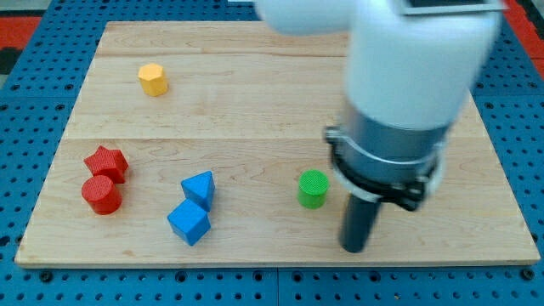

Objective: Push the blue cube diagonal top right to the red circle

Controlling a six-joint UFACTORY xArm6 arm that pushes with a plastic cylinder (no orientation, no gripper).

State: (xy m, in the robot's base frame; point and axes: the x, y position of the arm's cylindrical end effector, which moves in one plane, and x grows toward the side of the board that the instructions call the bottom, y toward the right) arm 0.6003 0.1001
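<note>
The blue cube lies at the board's lower left of centre, touching a blue triangular block just above it. The red circle sits near the view's left edge, with a red star touching it from above. My tip is at the lower right of the board, far to the right of the blue cube and just right of and below a green cylinder. The tip touches no block.
A yellow hexagon block sits at the upper left. The wooden board lies on a blue pegboard. The arm's white and grey body covers the upper right of the board.
</note>
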